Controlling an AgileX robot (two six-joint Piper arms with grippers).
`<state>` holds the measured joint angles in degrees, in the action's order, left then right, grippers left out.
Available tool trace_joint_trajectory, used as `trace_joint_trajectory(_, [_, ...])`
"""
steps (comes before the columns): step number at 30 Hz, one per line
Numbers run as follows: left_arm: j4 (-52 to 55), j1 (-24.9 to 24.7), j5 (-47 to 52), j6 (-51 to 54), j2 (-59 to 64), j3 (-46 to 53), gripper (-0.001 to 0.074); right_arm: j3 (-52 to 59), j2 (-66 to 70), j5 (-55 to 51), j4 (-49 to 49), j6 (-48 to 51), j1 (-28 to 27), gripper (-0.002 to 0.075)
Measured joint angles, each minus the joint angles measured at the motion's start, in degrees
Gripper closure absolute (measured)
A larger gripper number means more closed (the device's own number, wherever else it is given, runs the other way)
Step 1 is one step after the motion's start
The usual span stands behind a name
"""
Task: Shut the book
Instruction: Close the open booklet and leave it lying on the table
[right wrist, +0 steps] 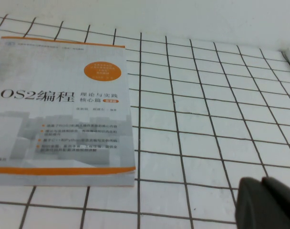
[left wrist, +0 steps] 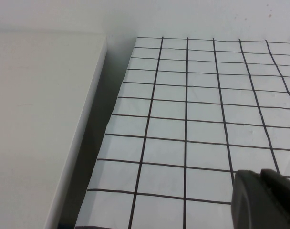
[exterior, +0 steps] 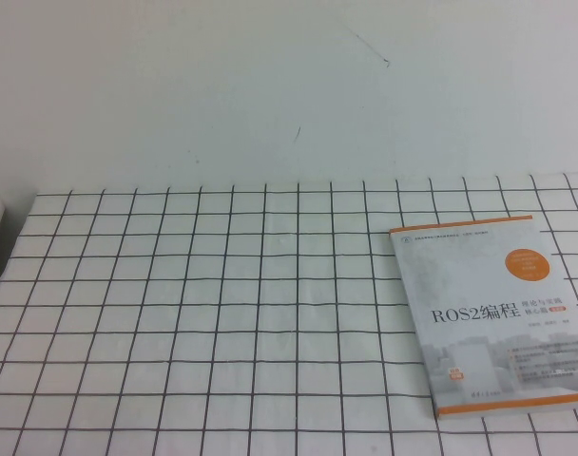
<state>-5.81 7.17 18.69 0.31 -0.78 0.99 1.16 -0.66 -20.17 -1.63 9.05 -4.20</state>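
Book (exterior: 493, 318) is lying closed, cover up, on the right of the checked cloth (exterior: 222, 313). My right gripper (right wrist: 265, 202) is hovering near it and my left gripper (left wrist: 263, 199) is hovering by the cloth's left edge. Whether either is spread or pressed together, I cannot tell.

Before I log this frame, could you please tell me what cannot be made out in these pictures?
- Left gripper: left wrist view, only a dark corner shows over the gridded cloth; the frame edge cuts off the rest.
- Right gripper: right wrist view, likewise cut off, near the book.
- Book's small cover print: too blurred in the high view.
- Both arms: outside the high view.
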Motion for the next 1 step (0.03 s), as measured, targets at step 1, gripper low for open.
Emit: trace_joint_trajectory(1, [0.0,0.0,0.0,0.0,0.0,0.0,0.0737,0.0,0.0,0.0,0.0,0.0,0.0,0.0729])
